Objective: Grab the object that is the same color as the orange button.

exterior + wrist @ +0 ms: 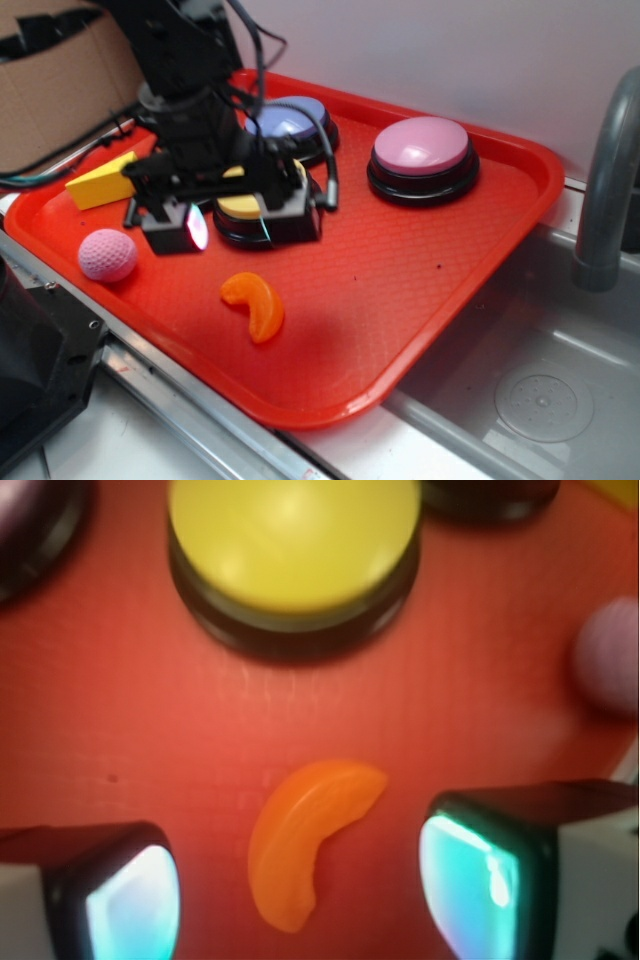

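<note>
In the exterior view, a red tray (470, 290) carries everything. The orange segment (255, 303), a small glossy crescent, lies on the bare tray floor near the front edge, apart from all other things. The gripper (225, 225) hangs above and behind it, over a yellow-topped button (243, 207) which it partly hides. A pink textured ball (107, 254) sits to the left, a yellow wedge block (100, 183) lies further back, and two more buttons stand behind: a bluish one (295, 120) and a pink one (421, 148). No orange button can be seen in this view.

In the wrist view, the orange segment (305, 842) lies between the two fingers (130, 900), touching neither. The jaws are spread wide and hold nothing. The yellow-topped button (293, 540) is ahead, and the pink textured ball (612, 655) is at the right edge.

The segment looks like hard, smooth plastic: light, stiff and probably slippery. Its thin pointed ends would give poor hold. I judge the best place is across the thick middle of the curve, with the jaws lowered almost to the tray, because the piece is low and flat.
</note>
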{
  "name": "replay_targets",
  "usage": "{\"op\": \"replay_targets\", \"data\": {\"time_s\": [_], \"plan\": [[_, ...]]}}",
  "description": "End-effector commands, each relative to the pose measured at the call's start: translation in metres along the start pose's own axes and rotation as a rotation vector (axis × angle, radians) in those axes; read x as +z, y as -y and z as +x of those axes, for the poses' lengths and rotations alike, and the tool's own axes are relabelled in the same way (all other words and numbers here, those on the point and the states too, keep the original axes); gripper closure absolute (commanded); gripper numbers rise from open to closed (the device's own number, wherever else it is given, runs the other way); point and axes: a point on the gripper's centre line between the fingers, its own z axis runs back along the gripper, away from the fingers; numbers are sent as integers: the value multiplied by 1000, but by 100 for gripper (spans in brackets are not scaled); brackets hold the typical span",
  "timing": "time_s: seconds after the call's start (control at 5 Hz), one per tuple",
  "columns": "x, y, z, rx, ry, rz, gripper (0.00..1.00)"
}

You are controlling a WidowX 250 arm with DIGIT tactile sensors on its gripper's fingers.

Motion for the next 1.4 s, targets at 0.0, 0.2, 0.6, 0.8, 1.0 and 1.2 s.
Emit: {"op": "replay_targets", "data": {"time_s": [0.0, 0.2, 0.6, 0.8, 1.0, 1.2], "plan": [[-23, 3, 0, 90, -51, -45, 0], [-38, -1, 0, 130, -74, -46, 0], [-47, 0, -1, 101, -102, -43, 78], [-47, -2, 0, 117, -110, -57, 100], [-47, -4, 2, 130, -108, -56, 100], [-44, -7, 6, 154, -95, -52, 100]]}}
